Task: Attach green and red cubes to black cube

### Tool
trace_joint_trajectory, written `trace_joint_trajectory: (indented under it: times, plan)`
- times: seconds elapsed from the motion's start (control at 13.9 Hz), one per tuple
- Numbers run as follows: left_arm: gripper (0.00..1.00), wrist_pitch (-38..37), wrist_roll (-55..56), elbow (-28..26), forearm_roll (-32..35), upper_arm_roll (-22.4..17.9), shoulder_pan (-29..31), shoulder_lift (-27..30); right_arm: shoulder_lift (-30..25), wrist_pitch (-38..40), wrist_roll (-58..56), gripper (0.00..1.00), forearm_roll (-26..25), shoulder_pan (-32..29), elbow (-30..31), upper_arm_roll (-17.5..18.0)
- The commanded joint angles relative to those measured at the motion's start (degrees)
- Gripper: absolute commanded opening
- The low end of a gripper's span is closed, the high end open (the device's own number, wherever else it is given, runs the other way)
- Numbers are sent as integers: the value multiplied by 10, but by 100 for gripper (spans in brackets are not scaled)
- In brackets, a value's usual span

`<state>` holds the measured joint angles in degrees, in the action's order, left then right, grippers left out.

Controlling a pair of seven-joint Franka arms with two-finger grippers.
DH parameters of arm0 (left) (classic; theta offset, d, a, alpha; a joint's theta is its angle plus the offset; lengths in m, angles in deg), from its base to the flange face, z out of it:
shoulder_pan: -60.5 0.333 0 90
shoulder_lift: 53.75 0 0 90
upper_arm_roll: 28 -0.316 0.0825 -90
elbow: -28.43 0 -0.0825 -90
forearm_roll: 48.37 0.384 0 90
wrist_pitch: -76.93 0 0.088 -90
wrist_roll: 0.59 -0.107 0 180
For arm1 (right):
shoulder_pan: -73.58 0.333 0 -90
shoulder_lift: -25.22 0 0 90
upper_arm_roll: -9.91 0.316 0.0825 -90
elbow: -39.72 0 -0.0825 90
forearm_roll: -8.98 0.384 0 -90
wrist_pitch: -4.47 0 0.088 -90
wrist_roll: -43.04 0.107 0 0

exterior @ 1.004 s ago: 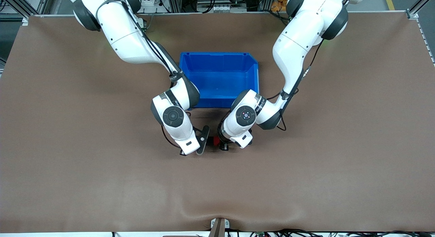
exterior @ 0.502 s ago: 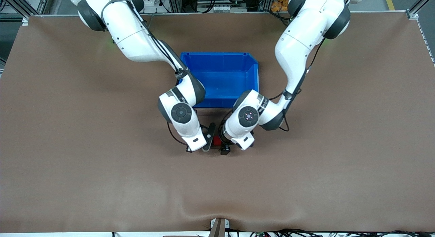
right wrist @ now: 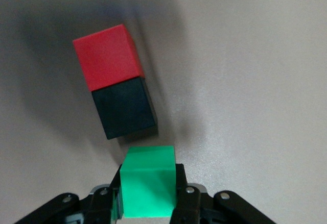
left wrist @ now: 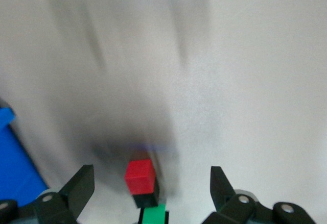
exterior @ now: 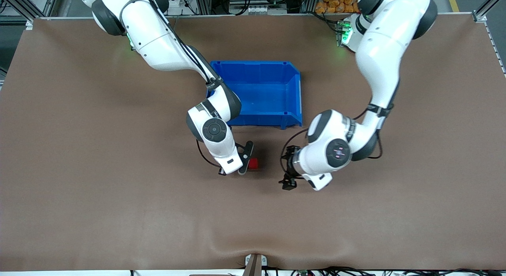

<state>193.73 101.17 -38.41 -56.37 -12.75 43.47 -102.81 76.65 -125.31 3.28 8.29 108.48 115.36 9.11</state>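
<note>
The red cube (exterior: 253,163) lies on the table, joined to the black cube (right wrist: 125,106); in the right wrist view the red cube (right wrist: 107,55) is on the end of the black one away from my gripper. My right gripper (exterior: 242,167) is shut on the green cube (right wrist: 149,188) and holds it just short of the black cube's free face, a thin gap between them. In the front view the black and green cubes are hidden by that gripper. My left gripper (exterior: 285,171) is open and empty, apart from the cubes toward the left arm's end. Its wrist view shows the red cube (left wrist: 139,175), the black cube (left wrist: 145,199) and the green cube (left wrist: 154,216) in a row.
A blue bin (exterior: 257,63) stands farther from the front camera than the cubes, between the two arms. Bare brown table lies all round the cubes.
My left gripper has let go of the red and black pair and drawn away toward the left arm's end. My right gripper has moved in closer with the green cube.
</note>
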Motion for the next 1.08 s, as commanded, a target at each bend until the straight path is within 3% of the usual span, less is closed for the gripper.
trace_joint_trajectory:
  times: [0.0, 0.43, 0.86, 0.93, 1.0]
  plan:
    - [100, -68, -73, -15, -11, 21, 30, 55, 4, 6, 6, 5, 8, 8, -4, -3]
    - [100, -193, -165, -28, -10, 21, 67, 161, 7, 2, 6, 9, 7, 15, -4, -3]
    - [100, -270, -273, -30, -4, 20, 111, 219, 10, -1, 6, 12, 3, 25, -4, -3]
    - [100, -284, -283, -29, -4, 17, 114, 227, 10, -1, 6, 13, 3, 25, -4, -3]
    - [100, -294, -302, -29, -4, 17, 125, 236, 10, -1, 5, 26, 2, 25, -4, -3]
